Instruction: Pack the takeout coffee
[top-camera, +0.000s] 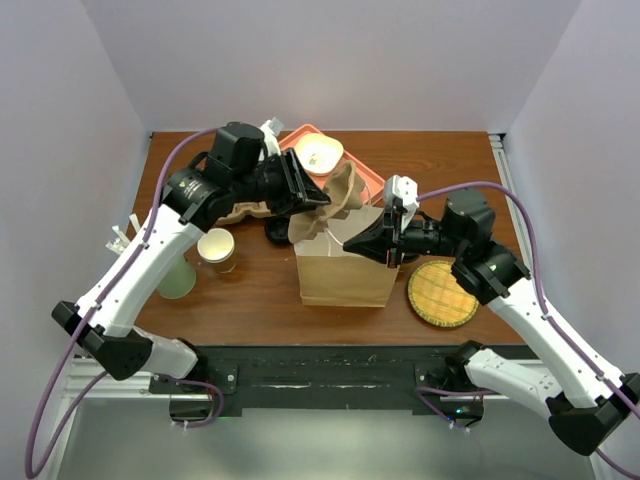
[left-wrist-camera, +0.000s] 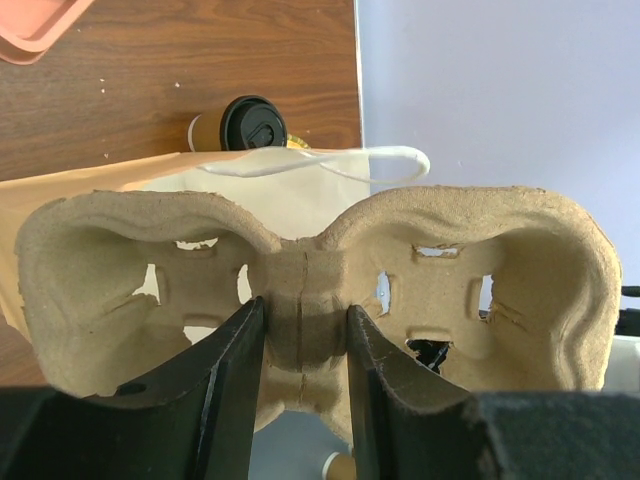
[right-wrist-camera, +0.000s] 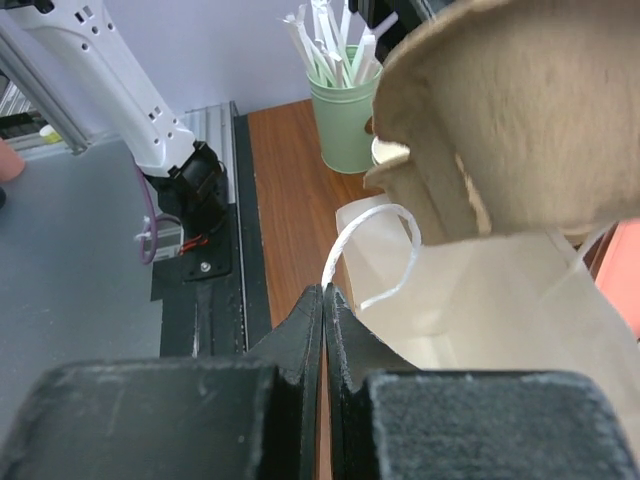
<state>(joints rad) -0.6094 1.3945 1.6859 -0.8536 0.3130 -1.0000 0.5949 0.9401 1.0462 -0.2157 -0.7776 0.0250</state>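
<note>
Left hand (left-wrist-camera: 305, 370) is closed on the centre rib of a moulded pulp cup carrier (left-wrist-camera: 500, 260), holding it over the open mouth of the paper bag (top-camera: 345, 275), which stands on the bench (top-camera: 260, 290). Right hand (right-wrist-camera: 325, 300) has its fingers pressed fully together at the bag's rim, near the white handle (right-wrist-camera: 375, 250); whether paper is pinched between them cannot be told. The takeout coffee (left-wrist-camera: 245, 122), black lid on, sits on the bench just beside the bag, outside it.
</note>
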